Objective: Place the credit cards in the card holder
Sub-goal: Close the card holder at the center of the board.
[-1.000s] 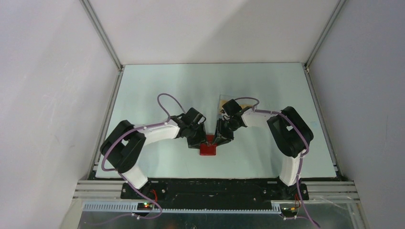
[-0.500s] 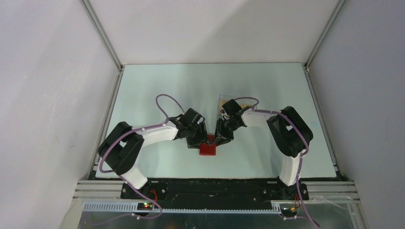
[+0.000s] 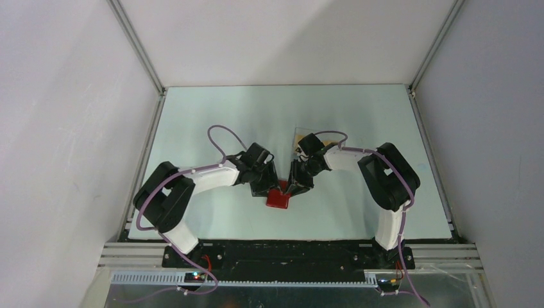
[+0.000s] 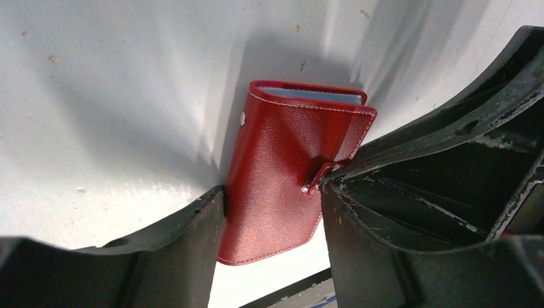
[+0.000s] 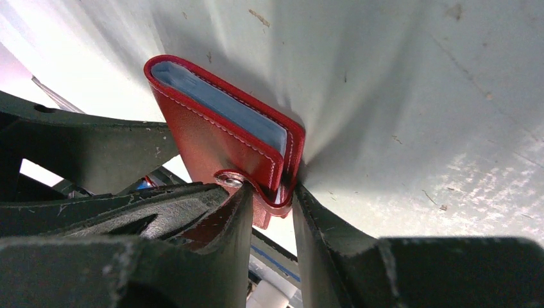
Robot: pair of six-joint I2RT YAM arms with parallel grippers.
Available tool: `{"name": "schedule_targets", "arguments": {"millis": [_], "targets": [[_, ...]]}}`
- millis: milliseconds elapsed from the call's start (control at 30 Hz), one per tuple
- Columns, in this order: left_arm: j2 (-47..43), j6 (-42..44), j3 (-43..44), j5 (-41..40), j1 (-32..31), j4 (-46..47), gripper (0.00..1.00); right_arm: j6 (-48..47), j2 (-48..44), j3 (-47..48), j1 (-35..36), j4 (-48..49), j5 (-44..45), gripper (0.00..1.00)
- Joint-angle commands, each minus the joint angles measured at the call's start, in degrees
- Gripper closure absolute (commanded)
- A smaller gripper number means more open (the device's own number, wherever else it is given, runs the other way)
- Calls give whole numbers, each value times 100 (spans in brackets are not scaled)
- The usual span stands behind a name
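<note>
Pinching the card holder (image 5: 218, 144), right gripper (image 5: 269, 212); left gripper (image 4: 272, 212) wide, straddling it.

A pale, faintly greenish table (image 3: 212, 115) filled the floor of the cell, and both wrist views showed its surface worn, with small dark specks and scuffs scattered over it. A clear plastic box (image 3: 310, 136) lay flat toward the middle of the table, slightly right of centre (its contents were too small to make out from above; something tan showed at its right end). Plain white walls (image 3: 64, 128) closed in the left, back and right sides, with aluminium framing rails (image 3: 136, 45) running along the corners. At the near edge sat a black mounting plate (image 3: 289, 255), and in front of it a metal rail (image 3: 282, 278).
</note>
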Motion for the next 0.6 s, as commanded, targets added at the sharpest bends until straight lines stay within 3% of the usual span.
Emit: {"name": "schedule_targets", "arguments": {"millis": [0,233,567], "targets": [[490,70,51,-295,-25,462,38,-241,483,-177,188,-63,795,67],[523,29,-11,-358,-92,456,50,-223,536,-95,193,-92,813,67],[797,12,112,-347,-170,455,45,-136,732,-7,241,93,815,67]]}}
